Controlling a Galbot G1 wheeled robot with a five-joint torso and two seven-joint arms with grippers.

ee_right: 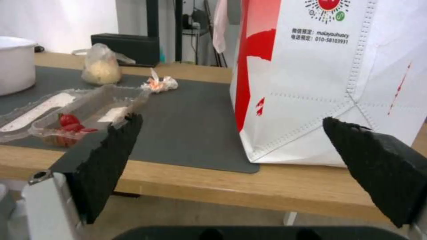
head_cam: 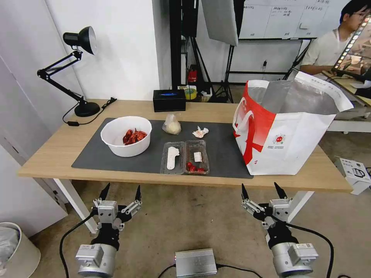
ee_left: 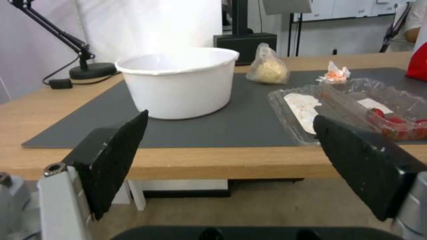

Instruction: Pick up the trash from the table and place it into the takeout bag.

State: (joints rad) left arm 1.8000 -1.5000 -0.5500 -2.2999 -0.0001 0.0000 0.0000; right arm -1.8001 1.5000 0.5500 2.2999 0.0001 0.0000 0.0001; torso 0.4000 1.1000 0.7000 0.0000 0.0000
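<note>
Left gripper (head_cam: 120, 192): hovering before the table's near edge, in front of the bowl, jaws spread wide and gripping nothing.
Right gripper (head_cam: 262, 189): hanging low before the takeout bag, jaws spread wide, carrying nothing.
Table (head_cam: 50, 148): bearing a dark grey mat (head_cam: 224, 148).
Trash: all 4 pieces are lying on the mat: white bowl (head_cam: 126, 136), knotted bag (head_cam: 172, 124), crumpled tissue (head_cam: 200, 132), open clamshell box (head_cam: 185, 157).
Takeout bag (head_cam: 284, 133): standing upright on the table's right end, mouth gaping open.

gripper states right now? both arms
Left gripper: open, empty, in front of the table edge.
Right gripper: open, empty, in front of the table edge.
</note>
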